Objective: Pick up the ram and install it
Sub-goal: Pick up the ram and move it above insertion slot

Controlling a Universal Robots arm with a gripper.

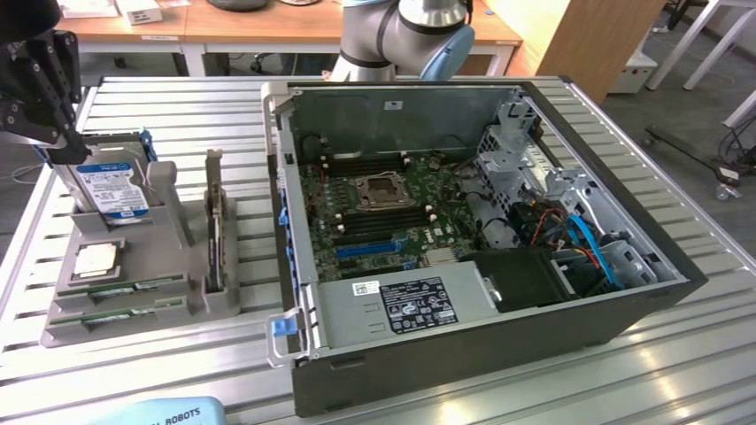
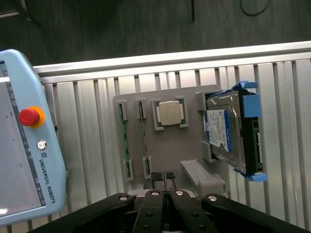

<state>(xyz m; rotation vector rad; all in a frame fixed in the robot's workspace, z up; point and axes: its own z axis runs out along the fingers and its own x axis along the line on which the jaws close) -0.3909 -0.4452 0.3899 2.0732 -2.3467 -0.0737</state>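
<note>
Now, exterior view, claw: the claw hangs pressed shut with nothing in it, over the far end of the grey tray, by the top of the upright hard drive. I cannot tell whether it touches the drive.
Exterior view, ram: two ram sticks stand on their long edges, side by side, in slots at the tray's near end, just beside the square processor. Both are well apart from the claw and untouched.
Exterior view, why so: each part sits in its own fitted pocket, probably so it keeps a known spot for picking. The computer case lies on its side on the slatted surface with its circuit board facing up, which likely leaves the sockets reachable from above.
Wrist view, claw: the fingertips meet with no gap and grip nothing, hanging over the tray's rim.
Wrist view, ram: the ram sticks run as two thin green strips next to the processor, on the side away from the hard drive. The claw's tips are near the end of one strip, not on it.
Wrist view, beside: a control pendant with a red button lies next to the tray.
</note>
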